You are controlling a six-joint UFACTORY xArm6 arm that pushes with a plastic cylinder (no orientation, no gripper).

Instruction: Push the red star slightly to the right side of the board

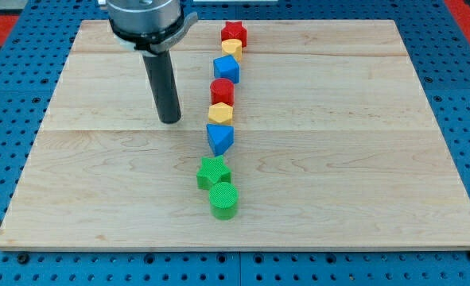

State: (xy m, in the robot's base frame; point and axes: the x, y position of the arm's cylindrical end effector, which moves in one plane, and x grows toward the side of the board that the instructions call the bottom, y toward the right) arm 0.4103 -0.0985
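The red star (234,32) sits at the view's top of a column of blocks near the board's middle. Below it come a yellow block (232,48), a blue block (227,68), a red cylinder (223,91), a yellow hexagon (220,114), a blue block (219,138), a green star (213,172) and a green cylinder (224,199). My tip (169,121) rests on the board to the left of the yellow hexagon, apart from it, and well below and left of the red star.
The wooden board (362,159) lies on a blue pegboard table (4,119). The arm's body hangs over the board's top left edge.
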